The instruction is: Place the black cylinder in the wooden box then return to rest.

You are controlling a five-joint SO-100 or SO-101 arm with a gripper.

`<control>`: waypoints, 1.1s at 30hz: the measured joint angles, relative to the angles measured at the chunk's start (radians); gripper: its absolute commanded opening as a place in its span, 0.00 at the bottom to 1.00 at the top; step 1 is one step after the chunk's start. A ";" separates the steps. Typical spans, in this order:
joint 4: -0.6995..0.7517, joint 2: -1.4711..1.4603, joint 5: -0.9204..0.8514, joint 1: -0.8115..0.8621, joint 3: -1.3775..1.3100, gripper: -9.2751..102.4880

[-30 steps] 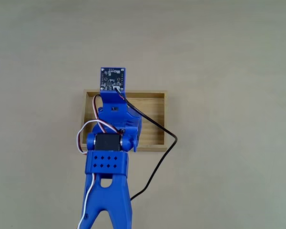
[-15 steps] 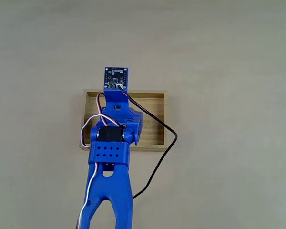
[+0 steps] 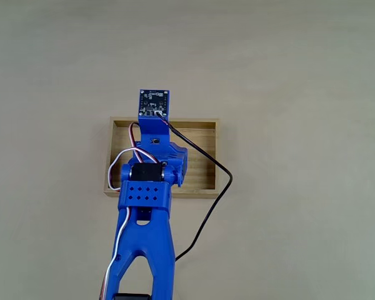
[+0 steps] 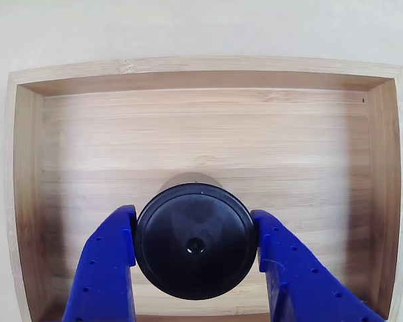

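Right up close in the other view, the blue gripper is clamped on the black cylinder, one finger on each side, over the wooden box floor. From the fixed view, the arm and its black cable cover much of the box.

The fixed view looks straight down from high above, with the arm entering from the near edge; the other view sits close, facing down into the wooden box; both share that box.
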 measured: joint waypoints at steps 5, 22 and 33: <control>0.000 0.003 0.000 0.002 0.000 0.26; -0.003 0.023 0.000 0.025 0.000 0.29; -0.003 0.023 -0.002 0.025 0.000 0.38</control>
